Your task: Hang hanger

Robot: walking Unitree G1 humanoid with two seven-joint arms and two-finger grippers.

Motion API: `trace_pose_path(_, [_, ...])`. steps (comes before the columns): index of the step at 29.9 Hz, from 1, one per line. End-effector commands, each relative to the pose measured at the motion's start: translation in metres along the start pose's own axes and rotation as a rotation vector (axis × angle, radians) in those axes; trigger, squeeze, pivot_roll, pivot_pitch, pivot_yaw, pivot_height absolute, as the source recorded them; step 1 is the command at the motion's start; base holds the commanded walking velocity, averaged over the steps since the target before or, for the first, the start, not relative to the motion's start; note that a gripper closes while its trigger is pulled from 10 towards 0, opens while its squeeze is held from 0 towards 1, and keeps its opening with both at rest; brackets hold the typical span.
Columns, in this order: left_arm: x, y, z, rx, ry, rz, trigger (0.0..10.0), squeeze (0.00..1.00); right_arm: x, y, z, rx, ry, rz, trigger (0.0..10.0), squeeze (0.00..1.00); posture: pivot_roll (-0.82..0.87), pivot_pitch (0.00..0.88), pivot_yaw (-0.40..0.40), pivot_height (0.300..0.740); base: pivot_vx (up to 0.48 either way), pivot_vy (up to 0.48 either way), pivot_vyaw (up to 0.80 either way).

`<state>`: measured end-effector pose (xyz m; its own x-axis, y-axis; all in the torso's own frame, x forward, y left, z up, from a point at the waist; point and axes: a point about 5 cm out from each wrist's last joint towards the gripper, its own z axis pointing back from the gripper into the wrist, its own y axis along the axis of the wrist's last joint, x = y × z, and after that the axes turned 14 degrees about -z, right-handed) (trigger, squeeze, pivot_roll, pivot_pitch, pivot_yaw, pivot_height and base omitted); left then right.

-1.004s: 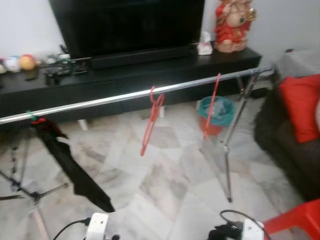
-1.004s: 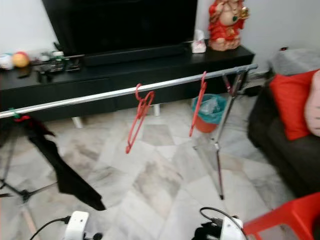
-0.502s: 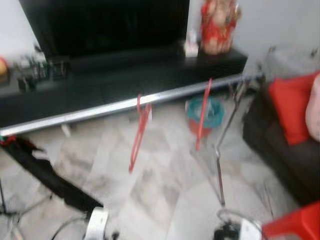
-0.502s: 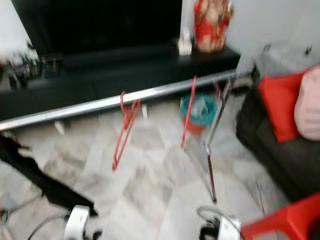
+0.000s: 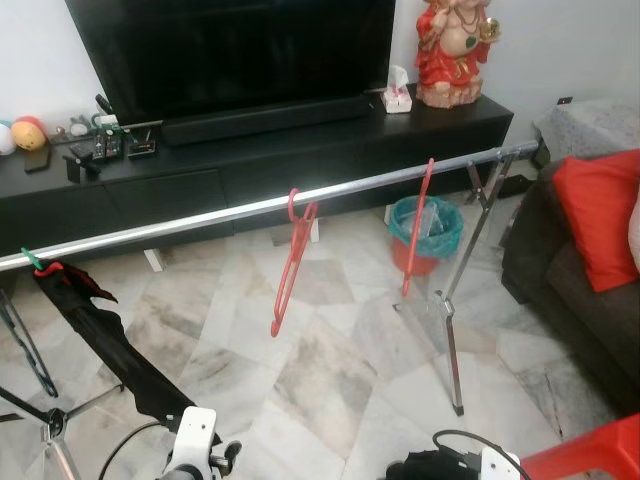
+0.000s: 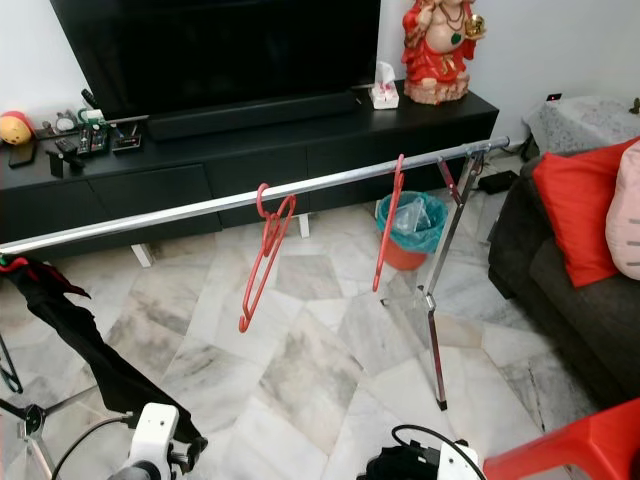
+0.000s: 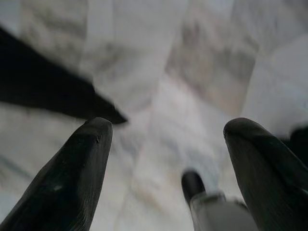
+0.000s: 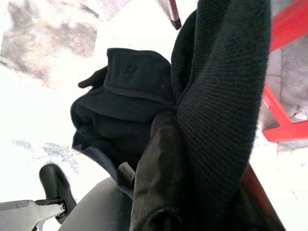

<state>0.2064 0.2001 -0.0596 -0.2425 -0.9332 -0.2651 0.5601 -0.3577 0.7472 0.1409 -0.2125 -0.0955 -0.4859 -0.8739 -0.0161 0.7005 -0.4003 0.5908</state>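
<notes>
Hanging — two red hangers (image 5: 290,262) (image 5: 417,228), one rail (image 5: 200,217)

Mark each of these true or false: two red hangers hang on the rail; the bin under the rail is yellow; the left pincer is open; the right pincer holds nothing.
1. Two red hangers hang on the metal rail. True.
2. The bin is yellow. False: the bin is teal and red.
3. The left pincer is open. True: its fingers stand apart over the marble floor.
4. The right pincer holds nothing. False: the right pincer is shut on a dark garment.
</notes>
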Motion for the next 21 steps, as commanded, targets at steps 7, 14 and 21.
trace_pose_path(7, [-0.037, 0.042, 0.014, 0.358, 0.088, -0.213, 10.0, 0.00, 0.000, 0.001, 0.000, 0.006, 0.011, 0.035, 10.0, 0.00, 0.00, 0.000, 0.030, 0.740, 0.000, 0.000, 0.00])
trace_pose_path(14, [-0.050, 0.083, 0.039, 0.556, 0.181, -0.222, 10.0, 0.00, 0.001, 0.001, 0.000, 0.002, 0.015, 0.034, 10.0, 0.00, 0.01, 0.000, 0.029, 0.740, 0.000, 0.000, 0.00])
trace_pose_path(21, [-0.048, 0.115, 0.047, 0.657, 0.208, -0.215, 10.0, 0.00, 0.004, 0.002, 0.000, 0.001, 0.008, 0.028, 10.0, 0.00, 0.02, 0.000, 0.021, 0.740, 0.000, 0.000, 0.00])
